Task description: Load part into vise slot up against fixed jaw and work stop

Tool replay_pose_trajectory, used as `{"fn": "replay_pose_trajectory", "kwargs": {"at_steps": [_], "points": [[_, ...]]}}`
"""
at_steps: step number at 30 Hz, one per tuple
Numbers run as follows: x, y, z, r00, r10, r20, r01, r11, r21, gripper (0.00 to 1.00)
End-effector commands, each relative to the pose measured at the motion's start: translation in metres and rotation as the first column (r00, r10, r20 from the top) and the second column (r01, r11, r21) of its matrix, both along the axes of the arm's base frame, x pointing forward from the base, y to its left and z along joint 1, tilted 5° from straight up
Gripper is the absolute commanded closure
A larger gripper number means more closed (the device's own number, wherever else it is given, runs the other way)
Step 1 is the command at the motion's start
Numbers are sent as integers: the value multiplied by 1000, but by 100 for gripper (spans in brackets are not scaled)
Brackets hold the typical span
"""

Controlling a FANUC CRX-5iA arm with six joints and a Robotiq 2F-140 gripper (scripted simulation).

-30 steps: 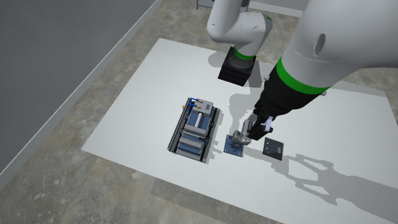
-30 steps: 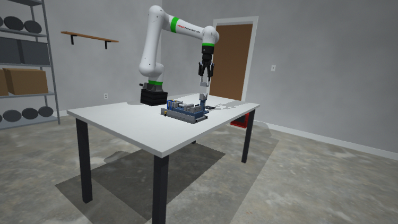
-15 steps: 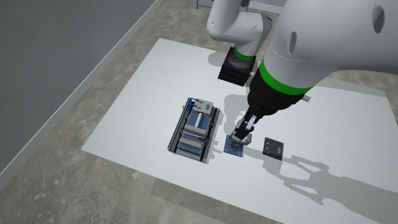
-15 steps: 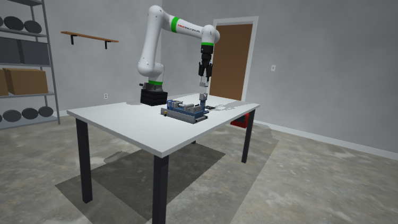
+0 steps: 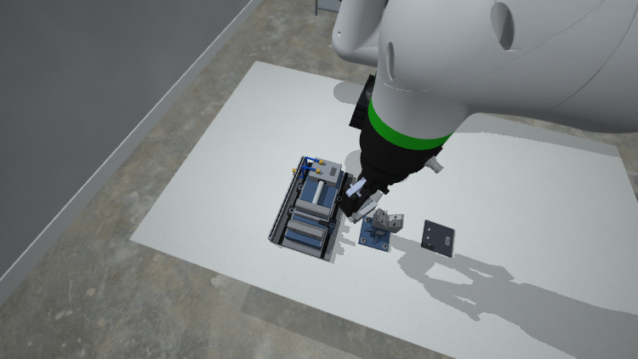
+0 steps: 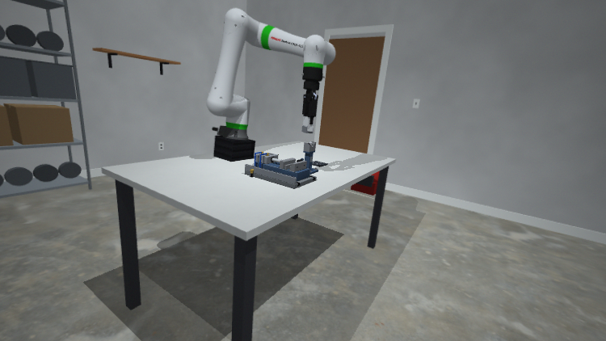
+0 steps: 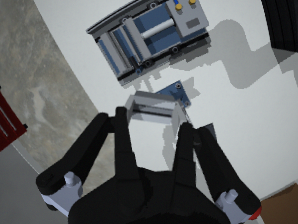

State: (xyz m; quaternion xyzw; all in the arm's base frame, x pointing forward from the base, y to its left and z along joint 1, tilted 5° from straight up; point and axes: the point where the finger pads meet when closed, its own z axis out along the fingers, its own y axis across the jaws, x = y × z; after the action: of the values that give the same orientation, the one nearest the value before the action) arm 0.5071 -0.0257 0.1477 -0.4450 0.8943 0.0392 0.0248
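1. The vise (image 5: 307,209) sits open on the table (image 5: 249,133).
2. The gripper (image 7: 154,111) hangs in the air, fingers partly closed and clamped on the part (image 7: 152,104).
3. The V-block (image 5: 387,220) stands below, apart; the infeed plate (image 5: 438,237) lies rightmost.

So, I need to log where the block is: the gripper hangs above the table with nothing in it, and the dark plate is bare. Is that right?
Not quite. The gripper is not empty: it is shut on the block, as the wrist view shows between its fingers. The rest holds: it hangs above the table, and the dark plate is bare.
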Motion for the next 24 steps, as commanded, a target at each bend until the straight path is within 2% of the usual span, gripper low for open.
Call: {"fn": "replay_pose_trajectory", "kwargs": {"at_steps": [1, 8, 10, 24], "points": [[4, -19, -2, 991, -135, -13, 135, 991, -1, 100], [9, -52, -5, 934, -356, -34, 356, 934, -4, 100], [9, -52, -5, 934, -356, -34, 356, 934, -4, 100], [12, -108, -11, 737, -673, -65, 673, 739, -18, 100]]}}
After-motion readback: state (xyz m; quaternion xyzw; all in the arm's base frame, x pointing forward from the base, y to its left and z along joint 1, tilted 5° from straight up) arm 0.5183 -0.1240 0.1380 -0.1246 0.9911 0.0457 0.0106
